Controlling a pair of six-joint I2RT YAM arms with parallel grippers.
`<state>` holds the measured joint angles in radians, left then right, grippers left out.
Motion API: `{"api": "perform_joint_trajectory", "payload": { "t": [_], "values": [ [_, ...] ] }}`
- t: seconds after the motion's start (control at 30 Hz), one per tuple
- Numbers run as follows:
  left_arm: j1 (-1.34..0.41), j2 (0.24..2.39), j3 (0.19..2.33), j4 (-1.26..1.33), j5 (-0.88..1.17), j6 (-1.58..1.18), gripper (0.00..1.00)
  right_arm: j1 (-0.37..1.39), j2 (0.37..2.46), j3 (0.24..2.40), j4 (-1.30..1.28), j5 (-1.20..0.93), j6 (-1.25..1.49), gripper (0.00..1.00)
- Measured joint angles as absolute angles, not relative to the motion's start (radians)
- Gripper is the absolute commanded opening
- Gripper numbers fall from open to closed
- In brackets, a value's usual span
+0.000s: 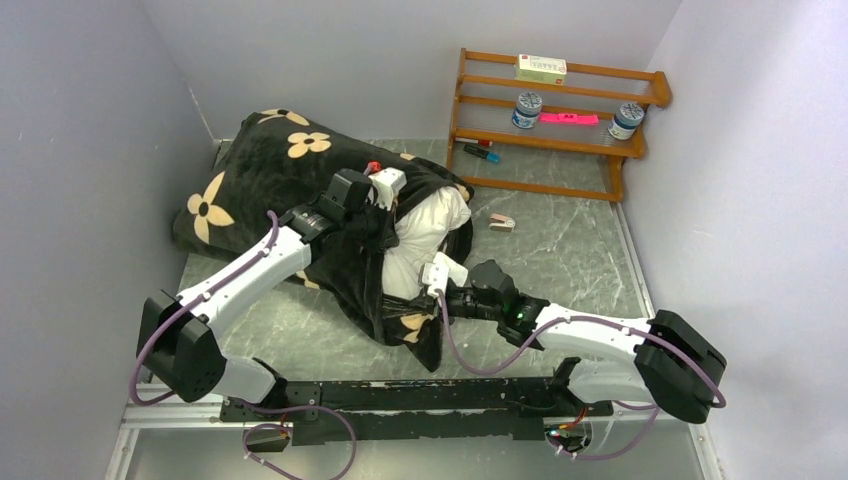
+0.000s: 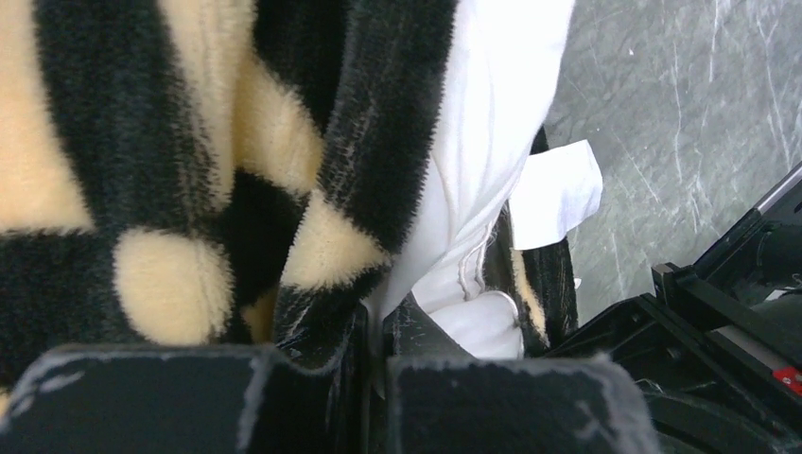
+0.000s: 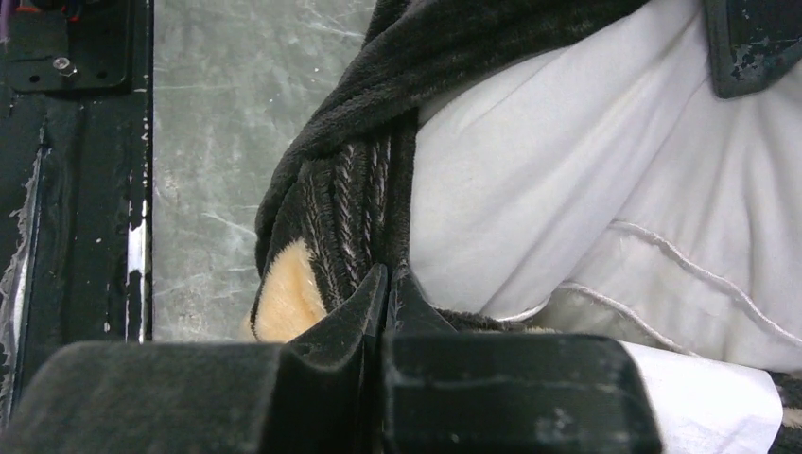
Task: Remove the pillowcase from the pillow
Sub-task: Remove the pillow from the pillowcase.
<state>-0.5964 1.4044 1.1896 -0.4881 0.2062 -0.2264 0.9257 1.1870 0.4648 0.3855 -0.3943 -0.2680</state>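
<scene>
The black plush pillowcase (image 1: 270, 170) with tan flowers lies at the back left, still round most of the white pillow (image 1: 435, 225), whose near end bulges out of the case's opening. My left gripper (image 1: 392, 222) is at the opening's upper edge. In the left wrist view it (image 2: 381, 317) is shut, with a fold of the pillow (image 2: 482, 123) pinched between the fingers and the pillowcase (image 2: 142, 142) lying against the left finger. My right gripper (image 1: 425, 290) is at the opening's near edge. In the right wrist view it (image 3: 388, 279) is shut on the pillowcase's (image 3: 350, 189) rim, beside the pillow (image 3: 567, 170).
A wooden rack (image 1: 555, 120) with two jars, a box and pens stands at the back right. A small pink object (image 1: 502, 223) lies on the grey table right of the pillow. Walls close in left and right. The black mounting rail (image 1: 400, 395) runs along the near edge.
</scene>
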Motion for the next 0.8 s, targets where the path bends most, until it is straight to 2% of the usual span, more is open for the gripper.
{"api": "perform_joint_trajectory", "payload": {
  "t": [0.03, 0.17, 0.47, 0.57, 0.8],
  "values": [
    [-0.607, 1.403, 1.190, -0.489, 0.197, -0.223, 0.06, 0.927, 1.188, 0.449, 0.424, -0.389, -0.258, 0.00],
    [-0.653, 1.373, 1.171, -0.483, 0.142, -0.203, 0.20, 0.933, 1.210, 0.418, 0.516, -0.383, -0.234, 0.00],
    [-0.770, 1.264, 1.141, -0.501, 0.032, -0.225, 0.63, 0.944, 1.216, 0.377, 0.595, -0.374, -0.203, 0.00],
    [-0.801, 1.239, 1.141, -0.511, 0.003, -0.236, 0.70, 0.945, 1.187, 0.352, 0.616, -0.363, -0.193, 0.00],
    [-0.885, 1.224, 1.129, -0.536, -0.025, -0.310, 0.78, 0.946, 1.174, 0.331, 0.648, -0.350, -0.170, 0.00]
  ]
}}
